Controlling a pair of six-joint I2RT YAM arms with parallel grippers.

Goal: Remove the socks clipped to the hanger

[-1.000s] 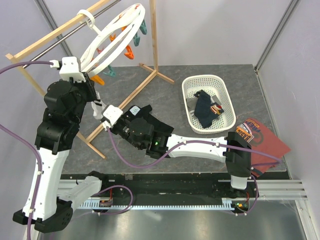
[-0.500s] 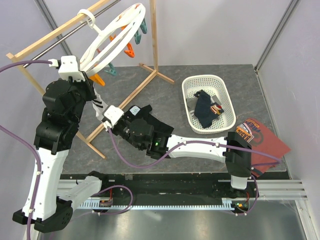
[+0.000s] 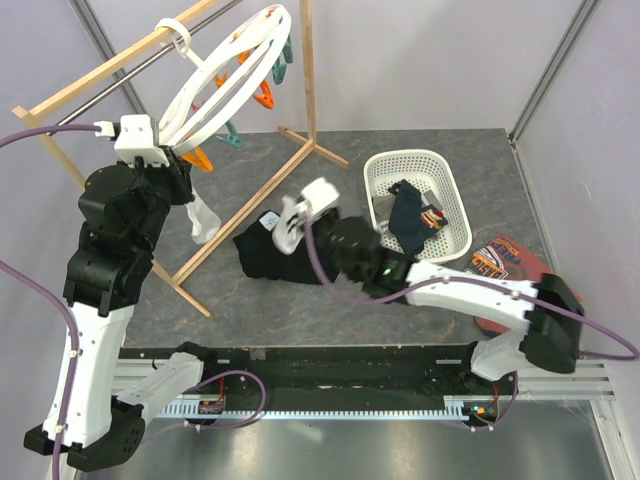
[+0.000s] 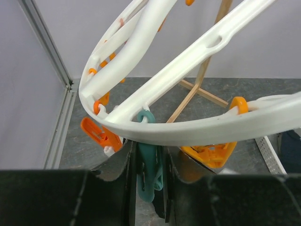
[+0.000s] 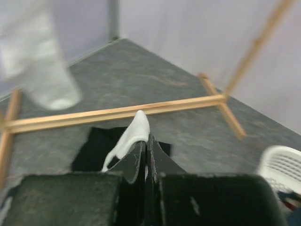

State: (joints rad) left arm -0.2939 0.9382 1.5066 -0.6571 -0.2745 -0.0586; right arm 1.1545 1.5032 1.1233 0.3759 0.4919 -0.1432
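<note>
Socks, soft and near weightless: one white sock point(image 3: 204, 220) dangles below the hanger point(image 3: 225, 75), where the left gripper point(image 4: 148, 165) narrows onto a teal peg point(image 4: 149, 181). The right gripper point(image 5: 146, 150), clamped tight, holds a second sock point(image 5: 133, 134) above the table point(image 3: 400, 150). Limp cloth probably wants a firm mid-body pinch.

The top external view looks down from above and behind the arm bases, taking in the whole table point(image 3: 420, 160) and the hanger point(image 3: 215, 85). The left wrist view sits right against the hanger's ring, facing the back wall. The right wrist view, low and blurred, looks across the table along the wooden frame point(image 3: 250, 208), which all three views share.
</note>
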